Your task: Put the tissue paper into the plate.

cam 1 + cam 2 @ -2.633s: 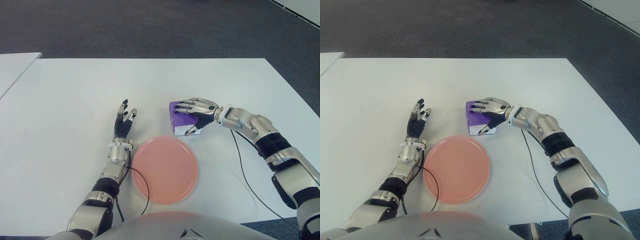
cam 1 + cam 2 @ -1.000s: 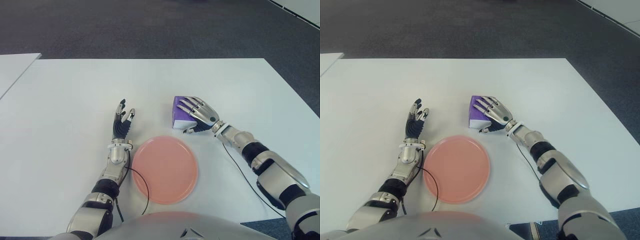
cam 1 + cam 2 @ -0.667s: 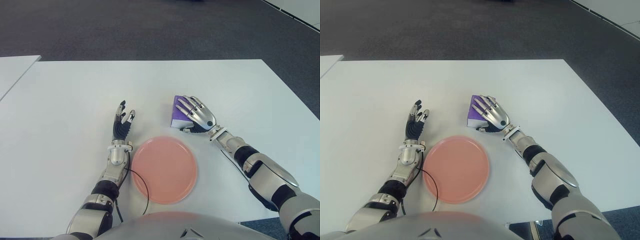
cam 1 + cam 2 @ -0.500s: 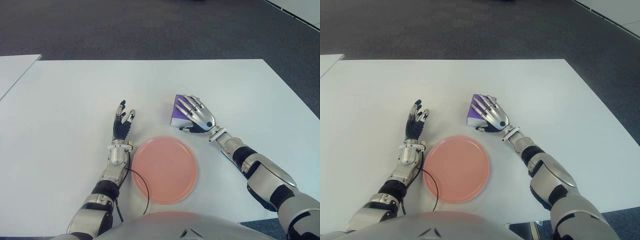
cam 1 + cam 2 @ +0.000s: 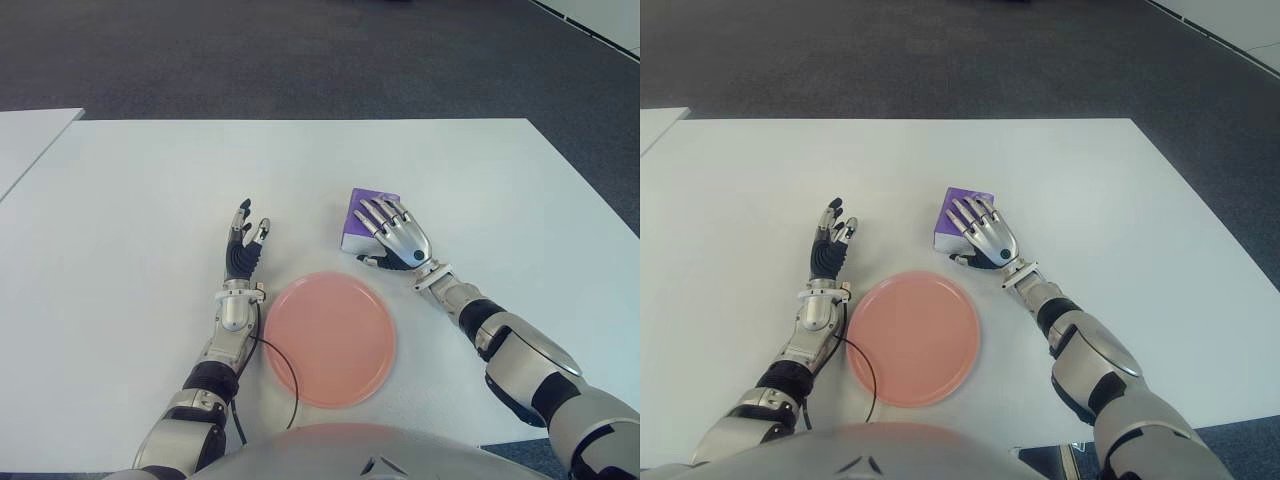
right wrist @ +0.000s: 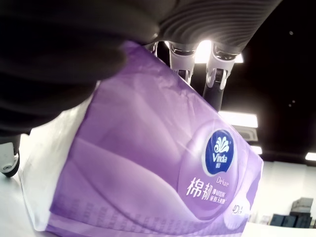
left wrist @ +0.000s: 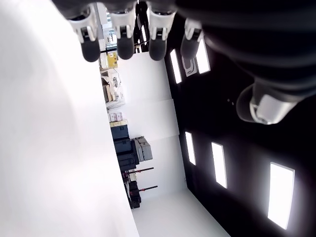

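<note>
A soft purple plastic-wrapped pack of tissue paper (image 5: 364, 223) with white ends lies on the white rectangular table (image 5: 120, 200), just beyond the far right edge of the round, flat, salmon-pink plate (image 5: 330, 338) and not touching it. The robot's silver, many-fingered right hand (image 5: 396, 237) is laid over the near right part of the pack, palm down, its fingers (image 5: 380, 213) stretched out across the purple top and its thumb at the pack's near side; the right wrist view shows the purple wrapper with its printed label filling the space right under the palm, with two fingertips (image 6: 217, 76) reaching past the pack's far edge. The fingers are extended rather than curled around the pack, so the hand covers and touches it without a clear grasp, and the pack sits on the table surface. The robot's left hand (image 5: 243, 252), dark-palmed, shows just to the left of the plate's far edge, fingers straight and slightly spread, holding nothing. A thin black cable (image 5: 284, 362) curves from the left wrist across the plate's left rim.
</note>
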Available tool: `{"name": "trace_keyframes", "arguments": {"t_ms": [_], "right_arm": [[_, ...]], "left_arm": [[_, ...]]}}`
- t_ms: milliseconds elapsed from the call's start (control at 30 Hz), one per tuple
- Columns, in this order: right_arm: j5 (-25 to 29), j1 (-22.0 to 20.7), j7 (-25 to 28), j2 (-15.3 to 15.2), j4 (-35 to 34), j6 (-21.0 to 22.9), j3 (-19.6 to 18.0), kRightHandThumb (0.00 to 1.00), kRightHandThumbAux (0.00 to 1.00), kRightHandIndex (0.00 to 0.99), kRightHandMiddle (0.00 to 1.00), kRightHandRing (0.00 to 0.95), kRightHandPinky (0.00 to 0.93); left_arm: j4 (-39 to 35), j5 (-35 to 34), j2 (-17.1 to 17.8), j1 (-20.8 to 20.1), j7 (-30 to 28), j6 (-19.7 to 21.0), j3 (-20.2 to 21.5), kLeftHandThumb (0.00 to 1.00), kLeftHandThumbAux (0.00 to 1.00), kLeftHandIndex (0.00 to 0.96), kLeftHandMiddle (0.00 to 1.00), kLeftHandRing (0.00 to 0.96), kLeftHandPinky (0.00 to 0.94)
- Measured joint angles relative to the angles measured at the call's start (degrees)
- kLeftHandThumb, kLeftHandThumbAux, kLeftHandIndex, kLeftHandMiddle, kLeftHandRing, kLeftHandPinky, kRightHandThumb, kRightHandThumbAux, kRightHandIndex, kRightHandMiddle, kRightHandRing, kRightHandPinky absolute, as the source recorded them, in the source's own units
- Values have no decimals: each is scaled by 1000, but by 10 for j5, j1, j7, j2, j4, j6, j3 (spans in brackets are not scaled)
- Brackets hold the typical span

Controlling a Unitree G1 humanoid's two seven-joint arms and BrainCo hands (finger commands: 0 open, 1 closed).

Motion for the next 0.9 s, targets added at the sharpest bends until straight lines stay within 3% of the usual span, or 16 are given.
{"name": "trace_keyframes", "arguments": {"t_ms": [67,267,467,900], "right_arm": [[10,0,0,4,2,-11,-3,810,648,327,443,507,556],[33,2,4,11,3,-39,-15,844,675,390,530,718,757],[63,2,6,12,-2,-88,-22,851,679,395,541,811,805],[81,7,5,5,-20,-144,-28,855,678,398,544,840,828]], "left_arm": [[-2,0,0,1,0,6,0,56,383,0,0,0,0],[-3,0,1,2,0,8,0,51,382,0,0,0,0],[-4,1,1,2,0,-4,-1,46,389,0,0,0,0],[-15,15,2,7,9,12,-2,41,385,0,0,0,0]]}}
